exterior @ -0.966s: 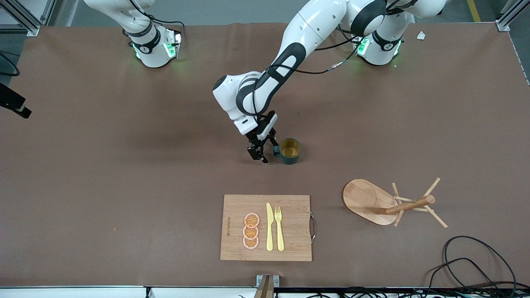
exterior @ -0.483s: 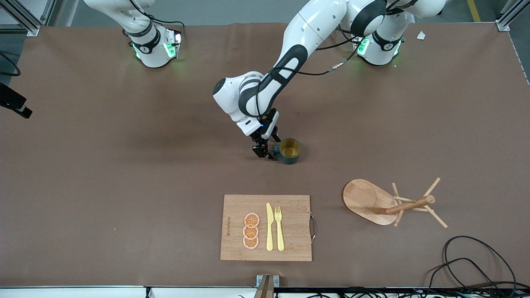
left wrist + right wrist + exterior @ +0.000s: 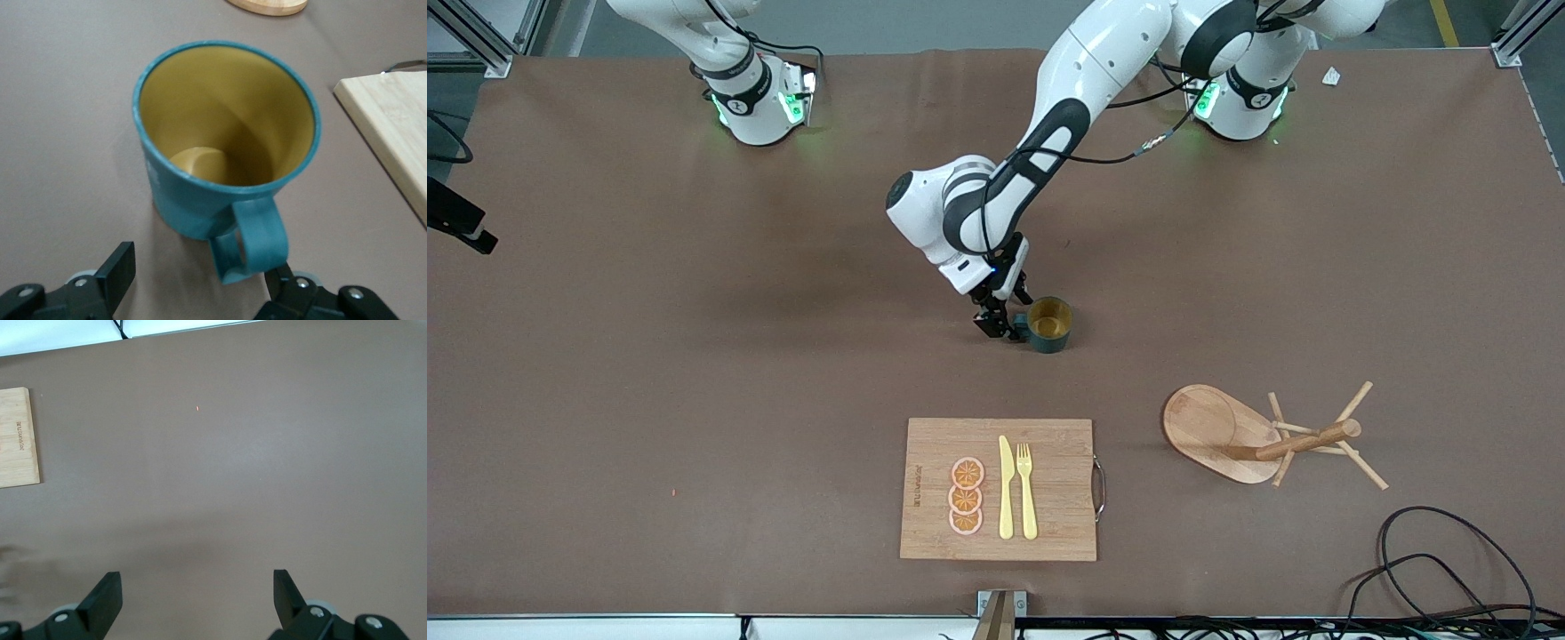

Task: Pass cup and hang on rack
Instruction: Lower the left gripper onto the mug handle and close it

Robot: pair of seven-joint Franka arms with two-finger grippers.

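Observation:
The dark teal cup with a yellowish inside stands upright mid-table, its handle turned toward my left gripper. In the left wrist view the cup fills the middle. My left gripper is open and low at the table, and the handle sits between its fingers, close to one finger. The wooden rack stands nearer the front camera, toward the left arm's end. My right gripper is open and empty over bare table; it is at the far left edge of the front view.
A bamboo cutting board with orange slices, a yellow knife and a yellow fork lies near the front edge. It also shows in the left wrist view and the right wrist view. Black cables lie at the front corner.
My left gripper has moved in toward the cup, and its open fingers now straddle the handle. The cup and the right arm have not moved.

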